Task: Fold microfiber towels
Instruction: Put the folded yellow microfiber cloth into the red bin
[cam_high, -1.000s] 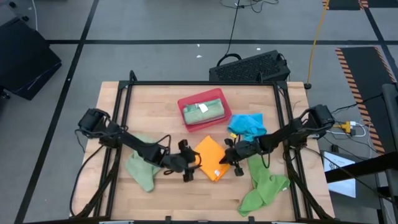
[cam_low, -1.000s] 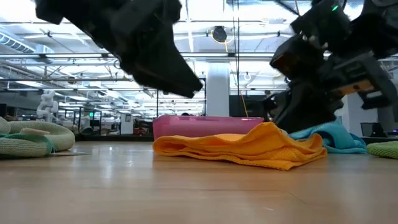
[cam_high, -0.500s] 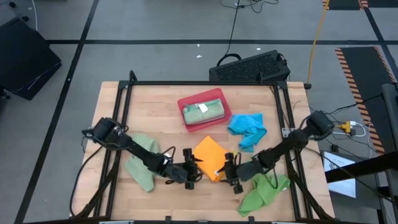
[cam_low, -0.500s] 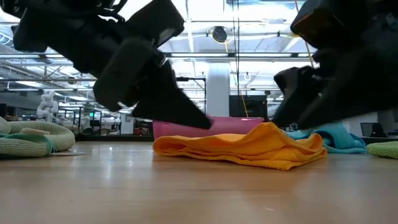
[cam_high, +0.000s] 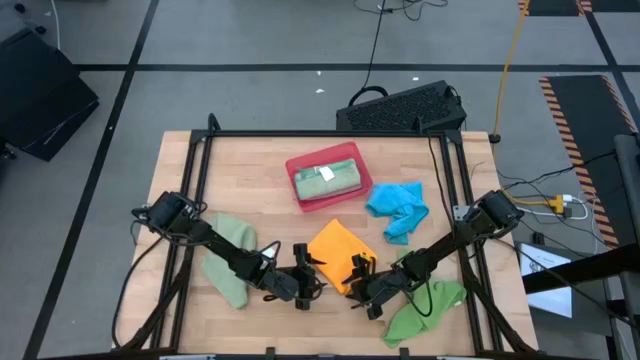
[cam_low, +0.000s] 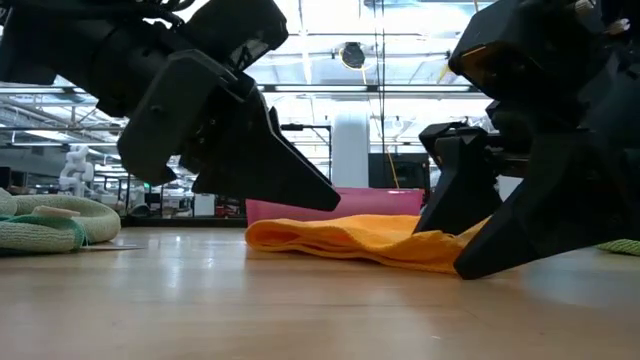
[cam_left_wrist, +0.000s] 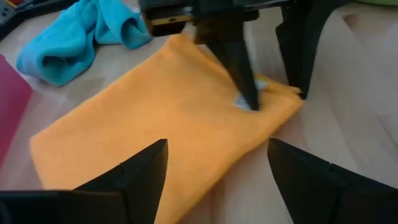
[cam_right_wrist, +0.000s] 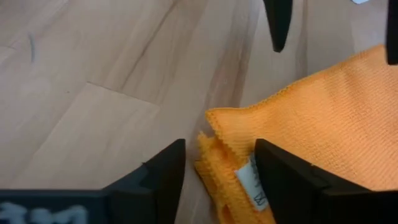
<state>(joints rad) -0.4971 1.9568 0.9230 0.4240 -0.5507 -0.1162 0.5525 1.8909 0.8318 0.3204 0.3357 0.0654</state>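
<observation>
orange towel (cam_low: 370, 240): near right corner hidden by right gripper (cam_low: 470, 245) | label (cam_right_wrist: 250, 180): print unreadable

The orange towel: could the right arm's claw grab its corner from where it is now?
Probably yes. The right gripper is open, its fingers either side of the orange towel corner, with only bare table around it.

Orange towel (cam_high: 336, 255) sits folded near the front middle of the table, flat-ish, with a white tag poking out at one corner. Bright blue one (cam_high: 397, 207) is crumpled just behind it to the right. A sage green one (cam_high: 229, 257) is bunched up on the left, bright green (cam_high: 424, 308) heaped front right, and another greenish one (cam_high: 328, 178) sits folded in the red tray.
</observation>
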